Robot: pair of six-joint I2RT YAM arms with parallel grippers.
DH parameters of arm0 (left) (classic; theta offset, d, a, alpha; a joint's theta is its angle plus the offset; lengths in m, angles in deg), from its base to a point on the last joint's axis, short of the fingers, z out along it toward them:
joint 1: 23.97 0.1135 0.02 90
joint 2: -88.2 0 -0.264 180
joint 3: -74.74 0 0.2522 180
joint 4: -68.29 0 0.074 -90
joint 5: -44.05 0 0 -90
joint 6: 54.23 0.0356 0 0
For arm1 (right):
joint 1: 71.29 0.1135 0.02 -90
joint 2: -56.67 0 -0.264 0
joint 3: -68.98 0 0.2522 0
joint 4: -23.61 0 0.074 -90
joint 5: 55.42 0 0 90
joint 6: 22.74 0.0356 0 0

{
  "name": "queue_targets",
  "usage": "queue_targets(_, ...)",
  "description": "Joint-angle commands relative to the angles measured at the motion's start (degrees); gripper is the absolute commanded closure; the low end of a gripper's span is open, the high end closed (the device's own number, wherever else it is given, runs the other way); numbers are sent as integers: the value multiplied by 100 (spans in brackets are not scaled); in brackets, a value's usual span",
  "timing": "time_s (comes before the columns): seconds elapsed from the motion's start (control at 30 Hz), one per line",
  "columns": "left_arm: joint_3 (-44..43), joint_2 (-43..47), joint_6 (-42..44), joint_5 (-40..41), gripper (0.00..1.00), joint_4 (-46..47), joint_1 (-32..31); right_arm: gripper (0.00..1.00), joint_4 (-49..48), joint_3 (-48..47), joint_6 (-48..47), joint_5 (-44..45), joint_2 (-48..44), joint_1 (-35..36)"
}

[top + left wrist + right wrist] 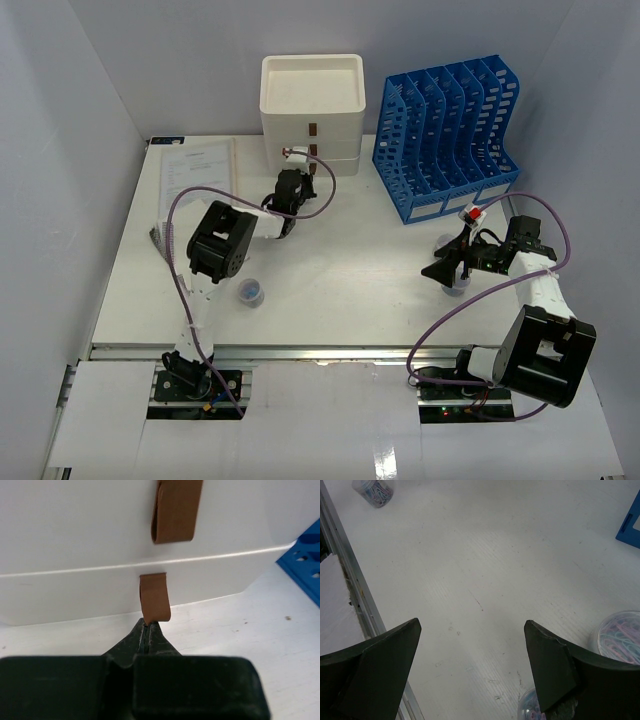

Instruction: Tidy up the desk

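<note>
The white desk (350,300) carries a cream three-drawer box (312,100) at the back. My left gripper (297,170) is right at the box's front, low down. In the left wrist view its jaws (147,627) are shut, and the tips meet the lower end of the bottom drawer's brown pull tab (154,597). Whether any of the tab is pinched does not show. My right gripper (452,258) hovers open over bare desk (495,555), nothing between its fingers (395,650).
A blue slotted file rack (445,135) stands at the back right, with a small red-and-white thing (472,213) before it. Papers (195,170) lie back left. Round clear tubs of coloured paper clips sit front left (250,291) and beside the right gripper (620,635). A metal rail (330,352) edges the front.
</note>
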Motion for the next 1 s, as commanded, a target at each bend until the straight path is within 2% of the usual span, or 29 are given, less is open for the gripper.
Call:
queue_targets(0.0,517,738,42,-152,100,370,44,10,30,-61,-81,-104,-98,-21)
queue_targets(0.53,2508,2050,-498,-647,100,803,-61,10,30,-53,-72,-139,-133,-21)
queue_targets(0.57,2468,2037,-413,-693,97,693,-55,10,30,-53,-72,-139,-140,-21)
queue_targets(0.6,2355,2008,-356,-713,79,540,-52,10,30,-53,-72,-139,-146,-21)
queue_targets(0.67,1948,1852,-289,-711,31,168,-52,10,22,-53,-72,-131,-151,-21)
queue_targets(0.7,1693,1695,-260,-759,24,25,-52,10,21,-59,-72,-124,-151,-21)
queue_targets(0.8,1072,1272,-190,-829,16,-293,-52,10,30,-61,-78,-107,-142,-21)
queue_targets(0.97,87,603,-152,-717,17,-774,5,10,31,-62,-91,-94,-125,-21)
